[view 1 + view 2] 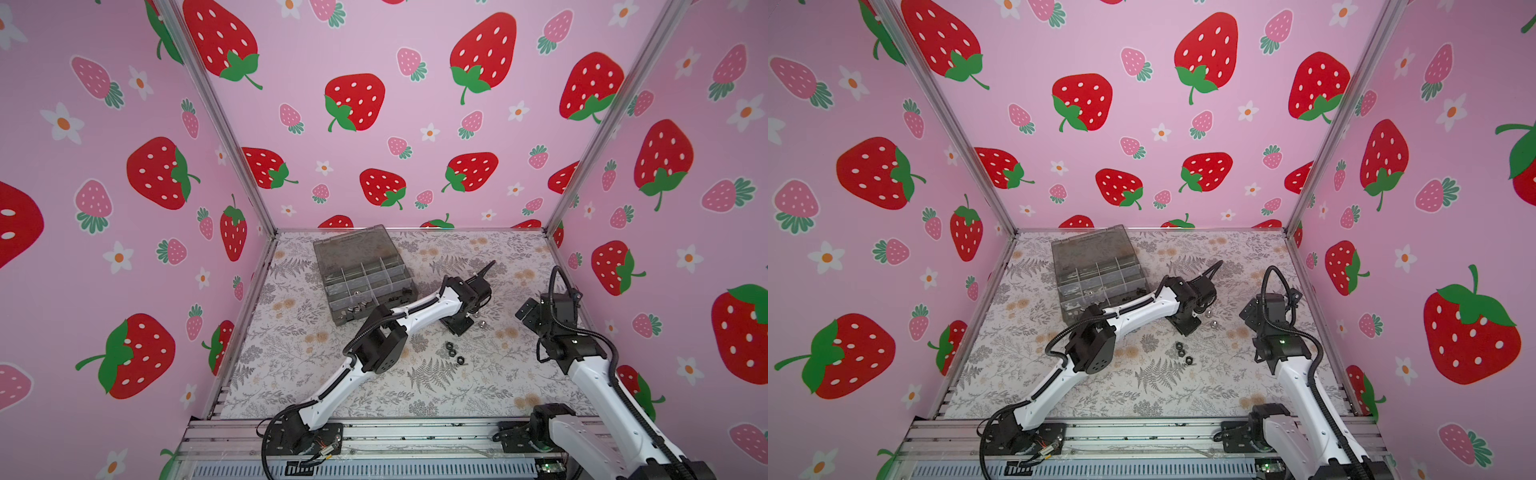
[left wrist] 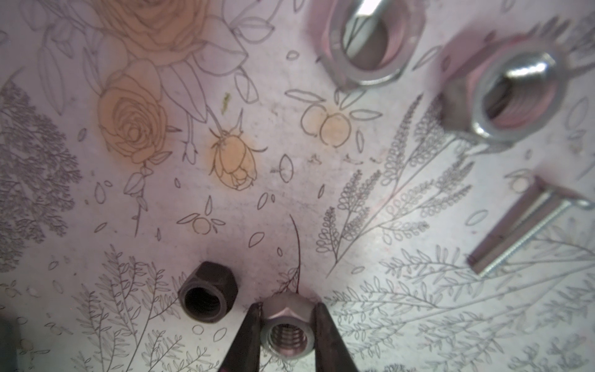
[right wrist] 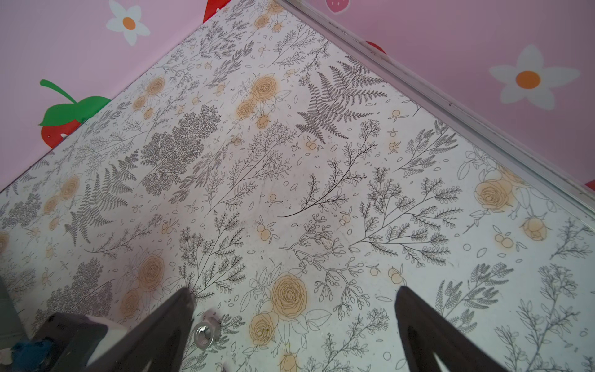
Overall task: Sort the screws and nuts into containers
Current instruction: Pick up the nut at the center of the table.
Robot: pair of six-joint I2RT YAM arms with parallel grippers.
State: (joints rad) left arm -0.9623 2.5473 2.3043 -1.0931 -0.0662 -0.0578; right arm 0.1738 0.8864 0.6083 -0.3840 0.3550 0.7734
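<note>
Floral-print tabletop (image 1: 457, 386), strawberry-pink walls (image 1: 395, 50); left hand (image 2: 288, 307) tight on silver nut (image 2: 286, 335), right hand (image 3: 294, 291) wide apart.

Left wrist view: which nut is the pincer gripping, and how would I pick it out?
Find the grey organiser box; the left pincer reaches down to the table near it. Clamped in it is a silver hex nut, right beside a black hex nut. The other silver nuts lie apart, untouched.

Organiser box (image 1: 361, 274) at the table's (image 1: 374, 395) rear left, silver nuts (image 1: 483, 322) to its right, hex nuts (image 1: 453, 351) before them
</note>
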